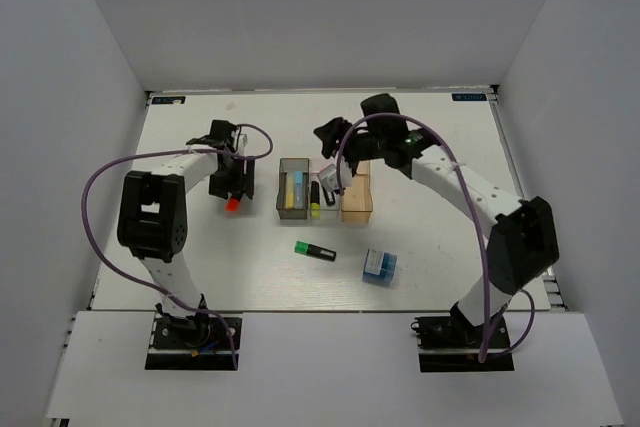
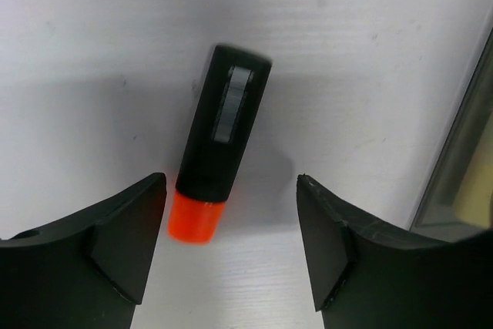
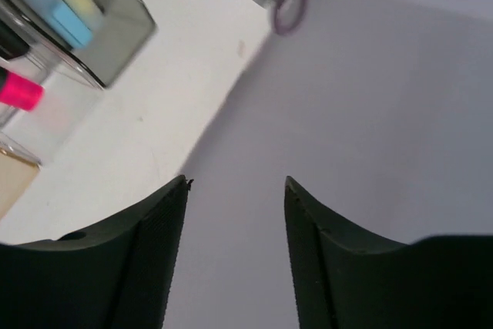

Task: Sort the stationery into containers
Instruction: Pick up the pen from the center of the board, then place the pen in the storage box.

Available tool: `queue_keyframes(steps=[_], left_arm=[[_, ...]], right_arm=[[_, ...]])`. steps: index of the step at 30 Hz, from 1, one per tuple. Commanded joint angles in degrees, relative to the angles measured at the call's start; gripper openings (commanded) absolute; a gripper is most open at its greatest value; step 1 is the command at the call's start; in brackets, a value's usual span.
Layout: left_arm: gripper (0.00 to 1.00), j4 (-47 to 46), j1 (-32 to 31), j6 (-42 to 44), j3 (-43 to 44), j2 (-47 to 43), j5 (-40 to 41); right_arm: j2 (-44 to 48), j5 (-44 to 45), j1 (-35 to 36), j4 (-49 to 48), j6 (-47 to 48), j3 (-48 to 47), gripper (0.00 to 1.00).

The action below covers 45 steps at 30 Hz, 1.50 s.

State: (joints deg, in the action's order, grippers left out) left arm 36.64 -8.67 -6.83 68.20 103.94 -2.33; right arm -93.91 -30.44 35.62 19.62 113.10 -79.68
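A black marker with an orange cap (image 2: 219,140) lies on the white table, its cap (image 1: 232,204) toward me. My left gripper (image 2: 231,179) is open low over it, with the cap end just inside the left finger (image 2: 127,240) and nothing gripped. In the top view the left gripper (image 1: 228,185) is left of the three containers: smoky grey (image 1: 281,197) with yellow and blue sticks, clear (image 1: 322,215) with markers, amber (image 1: 356,209). My right gripper (image 1: 326,135) hangs open and empty above the containers' far side. A green-capped marker (image 1: 315,250) and a blue block (image 1: 379,266) lie in front.
In the right wrist view the right gripper (image 3: 236,180) faces the grey back wall, with the grey bin (image 3: 115,44) and a pink-capped marker (image 3: 19,90) at the left. White walls enclose the table on three sides. Purple cables loop off both arms.
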Motion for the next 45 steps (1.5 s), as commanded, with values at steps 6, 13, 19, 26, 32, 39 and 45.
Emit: queue_keyframes(steps=[6,13,19,26,32,39,45], left_arm=[[0.69,3.17,-1.97,2.61,6.42,5.92,4.79],[0.23,4.14,-2.05,1.91,5.10,7.33,7.34],[0.01,5.63,-1.88,-0.81,5.27,-1.18,4.97],[0.01,6.07,-10.29,-6.35,6.58,-17.36,-0.40],[0.01,4.94,-22.16,-11.44,10.72,-17.55,-2.77],[0.01,-2.27,-30.79,-17.07,10.98,-9.48,5.03],[0.04,-3.33,-32.73,-17.69,15.02,-2.97,8.73]], right_arm=[[14.34,9.16,-4.32,3.84,-22.82,0.40,0.49],[20.69,19.16,-7.22,2.55,-52.97,2.24,0.12],[17.13,31.06,-8.46,20.23,-74.24,-8.60,0.90],[21.39,16.20,-10.92,26.90,-83.30,2.23,0.32],[20.53,11.46,-11.27,26.08,-92.52,8.31,0.23],[21.49,5.66,-12.24,21.88,-100.70,11.65,0.53],[23.50,3.98,-13.03,19.50,-102.55,14.90,0.53]])
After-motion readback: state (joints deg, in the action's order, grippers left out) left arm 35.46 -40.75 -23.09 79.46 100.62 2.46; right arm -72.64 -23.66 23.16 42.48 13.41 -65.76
